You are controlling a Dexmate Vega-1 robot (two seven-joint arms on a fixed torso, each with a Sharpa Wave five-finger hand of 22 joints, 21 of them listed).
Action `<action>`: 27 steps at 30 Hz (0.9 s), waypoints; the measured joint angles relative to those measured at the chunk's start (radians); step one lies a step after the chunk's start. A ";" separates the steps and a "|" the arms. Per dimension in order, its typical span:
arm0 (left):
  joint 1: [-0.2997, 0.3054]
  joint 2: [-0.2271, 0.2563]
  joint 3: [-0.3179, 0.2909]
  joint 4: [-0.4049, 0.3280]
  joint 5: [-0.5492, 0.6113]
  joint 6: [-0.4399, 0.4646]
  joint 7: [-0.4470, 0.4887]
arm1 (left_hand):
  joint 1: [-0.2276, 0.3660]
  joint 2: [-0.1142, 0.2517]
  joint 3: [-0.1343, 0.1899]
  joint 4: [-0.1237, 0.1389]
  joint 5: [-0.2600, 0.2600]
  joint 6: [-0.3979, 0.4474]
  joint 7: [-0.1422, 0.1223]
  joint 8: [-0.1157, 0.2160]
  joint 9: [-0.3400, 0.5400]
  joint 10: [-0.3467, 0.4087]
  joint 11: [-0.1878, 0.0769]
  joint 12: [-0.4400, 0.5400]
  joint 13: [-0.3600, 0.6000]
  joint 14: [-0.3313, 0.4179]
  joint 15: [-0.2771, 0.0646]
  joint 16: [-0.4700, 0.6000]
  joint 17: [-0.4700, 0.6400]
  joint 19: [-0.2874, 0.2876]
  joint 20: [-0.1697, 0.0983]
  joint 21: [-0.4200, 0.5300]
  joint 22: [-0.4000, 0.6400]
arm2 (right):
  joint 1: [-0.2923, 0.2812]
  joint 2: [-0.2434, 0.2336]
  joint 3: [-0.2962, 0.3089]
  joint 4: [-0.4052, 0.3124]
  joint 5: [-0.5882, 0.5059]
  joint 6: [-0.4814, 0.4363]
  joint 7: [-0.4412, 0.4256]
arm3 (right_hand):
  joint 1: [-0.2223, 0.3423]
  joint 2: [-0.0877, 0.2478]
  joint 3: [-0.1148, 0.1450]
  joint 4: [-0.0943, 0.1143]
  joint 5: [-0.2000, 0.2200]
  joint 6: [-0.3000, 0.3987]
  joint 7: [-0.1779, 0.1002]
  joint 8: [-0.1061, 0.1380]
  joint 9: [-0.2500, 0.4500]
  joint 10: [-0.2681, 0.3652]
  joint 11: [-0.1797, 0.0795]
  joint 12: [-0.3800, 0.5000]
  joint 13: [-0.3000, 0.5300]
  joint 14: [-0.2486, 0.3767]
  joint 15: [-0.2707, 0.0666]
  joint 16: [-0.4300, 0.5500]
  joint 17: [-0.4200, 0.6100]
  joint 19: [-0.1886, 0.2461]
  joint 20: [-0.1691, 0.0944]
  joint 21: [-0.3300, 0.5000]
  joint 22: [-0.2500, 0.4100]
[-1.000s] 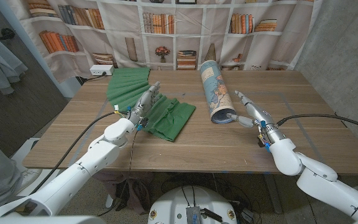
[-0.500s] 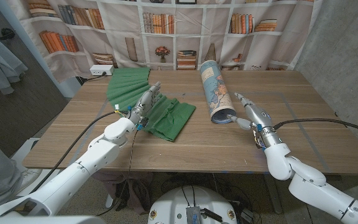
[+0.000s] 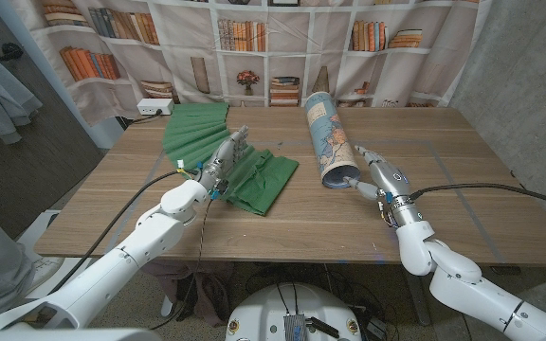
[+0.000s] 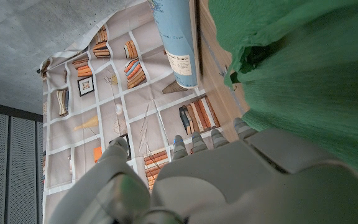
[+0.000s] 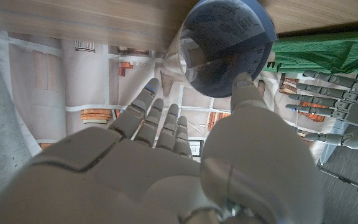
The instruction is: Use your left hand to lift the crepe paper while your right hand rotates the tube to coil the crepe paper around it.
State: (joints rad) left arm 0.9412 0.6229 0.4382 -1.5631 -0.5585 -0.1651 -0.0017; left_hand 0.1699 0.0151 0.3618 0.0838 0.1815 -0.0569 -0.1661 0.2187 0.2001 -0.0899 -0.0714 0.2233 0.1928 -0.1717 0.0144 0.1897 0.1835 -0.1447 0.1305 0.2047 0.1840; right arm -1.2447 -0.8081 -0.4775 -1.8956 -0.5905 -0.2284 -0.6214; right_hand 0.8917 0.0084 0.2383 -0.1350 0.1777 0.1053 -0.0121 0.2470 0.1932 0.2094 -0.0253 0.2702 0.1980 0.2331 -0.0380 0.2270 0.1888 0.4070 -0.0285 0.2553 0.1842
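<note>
The green crepe paper lies crumpled across the table's left half, also seen in the left wrist view. My left hand is over its middle with fingers stretched out and apart, holding nothing. The map-printed tube lies on its side right of the paper, open end toward me. My right hand stands just right of that near end, fingers spread. Its thumb reaches to the tube's rim; I cannot tell if it touches.
A white power strip sits at the table's back left edge. A bookshelf-printed curtain hangs behind the table. Bare wood spreads right of the tube and along the front edge.
My right hand has slid left and closer to the tube's near end. The left hand and the crepe paper have stayed in place.
</note>
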 measured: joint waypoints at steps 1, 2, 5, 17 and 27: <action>0.001 0.000 0.000 -0.001 0.000 0.000 0.000 | 0.000 0.000 0.000 0.000 0.000 0.004 0.004 0.000 0.000 0.000 0.000 0.000 0.000 0.000 0.000 0.000 0.000 0.000 0.000 0.000 0.000 | 0.006 0.004 -0.008 0.008 -0.003 -0.003 -0.004 | 0.000 0.000 -0.001 0.001 0.000 0.000 0.000 -0.001 0.000 0.000 0.000 0.000 0.000 0.000 0.000 0.000 0.000 0.000 0.000 0.000 0.000; 0.001 0.000 0.000 -0.002 0.000 0.000 0.000 | 0.000 0.000 0.000 0.000 0.000 0.009 0.003 0.000 0.000 0.004 0.004 0.000 0.000 0.000 0.000 0.000 0.000 0.000 0.000 0.000 0.000 | 0.006 0.004 -0.008 0.008 -0.003 -0.006 -0.005 | 0.000 0.000 -0.001 0.001 0.000 -0.001 -0.001 -0.008 0.000 0.000 0.000 -0.001 0.000 0.000 0.000 0.000 0.003 0.000 0.000 0.000 0.000; 0.003 0.001 0.000 -0.005 -0.001 0.003 0.000 | 0.000 0.000 0.000 0.000 0.000 0.013 0.002 0.000 0.000 0.004 0.004 0.000 0.000 0.000 0.000 0.000 0.000 0.002 0.002 0.000 0.000 | 0.024 0.013 -0.027 0.027 -0.003 -0.014 -0.004 | -0.004 -0.004 -0.012 0.001 0.000 -0.025 -0.014 -0.022 0.000 -0.026 0.003 -0.016 -0.001 -0.007 -0.003 -0.009 0.005 -0.004 0.004 -0.006 0.000; 0.012 0.007 -0.001 -0.019 -0.005 0.006 0.000 | 0.000 0.000 0.000 0.000 0.000 0.022 0.003 0.007 0.000 0.014 0.000 0.000 0.000 0.000 0.000 0.000 0.000 0.005 0.005 0.000 -0.003 | 0.080 0.037 -0.083 0.063 -0.007 -0.057 0.015 | -0.035 -0.010 -0.033 0.016 0.000 -0.012 -0.013 -0.023 0.000 -0.050 0.021 -0.027 -0.003 -0.036 0.001 -0.024 0.002 -0.019 0.003 -0.018 0.000; 0.018 0.013 -0.005 -0.028 -0.010 0.008 0.000 | 0.000 0.000 0.000 0.000 0.000 0.030 0.005 0.007 0.000 0.014 0.000 0.000 0.000 0.000 0.000 0.000 0.000 0.005 0.005 0.000 -0.003 | 0.129 0.051 -0.124 0.096 -0.021 -0.067 0.029 | -0.039 -0.006 -0.037 0.021 0.000 -0.017 -0.017 -0.033 0.000 -0.054 0.018 -0.035 -0.007 -0.036 0.001 -0.024 0.002 -0.029 -0.007 -0.030 0.000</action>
State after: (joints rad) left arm 0.9591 0.6359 0.4330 -1.5909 -0.5683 -0.1569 -0.0014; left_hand 0.1699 0.0151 0.3618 0.0839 0.1815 -0.0266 -0.1607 0.2259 0.2002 -0.0755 -0.0714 0.2233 0.1928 -0.1717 0.0143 0.1897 0.1835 -0.1394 0.1359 0.2047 0.1813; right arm -1.1160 -0.7570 -0.6019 -1.7991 -0.6110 -0.2950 -0.5929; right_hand 0.8531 0.0022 0.2013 -0.1145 0.1778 0.0888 -0.0293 0.2142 0.1931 0.1558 -0.0077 0.2352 0.1905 0.1967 -0.0374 0.2030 0.1906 0.3778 -0.0358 0.2254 0.1840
